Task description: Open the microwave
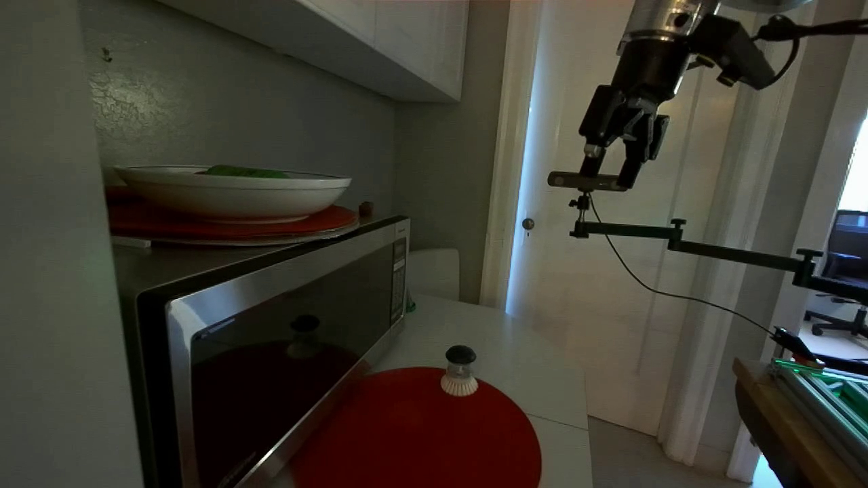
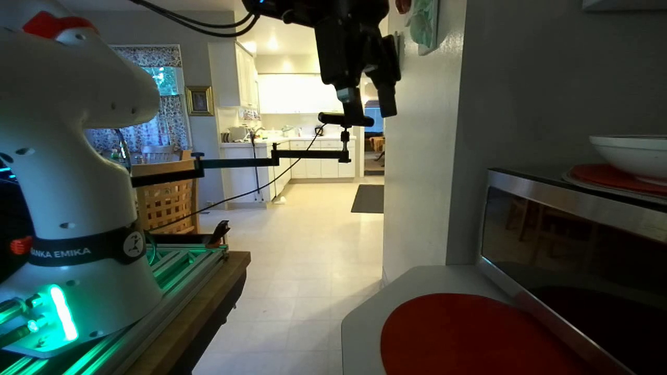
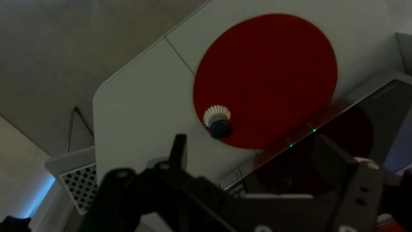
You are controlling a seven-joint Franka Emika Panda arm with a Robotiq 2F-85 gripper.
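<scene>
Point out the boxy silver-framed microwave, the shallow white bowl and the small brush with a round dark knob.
Boxy silver-framed microwave (image 1: 271, 366), in an exterior view: dark door glass.
Shallow white bowl (image 1: 237, 198), in an exterior view: outer wall.
Small brush (image 3: 220, 126), in the wrist view: dark knob.

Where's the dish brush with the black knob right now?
In an exterior view, the dish brush stands on the round red placemat near its far edge, right of the microwave; the wrist view shows it at the placemat's lower left.

The white arm (image 2: 68, 120) points its pincer (image 2: 372, 118) downward, both fingers (image 2: 386, 99) spread apart.
</scene>
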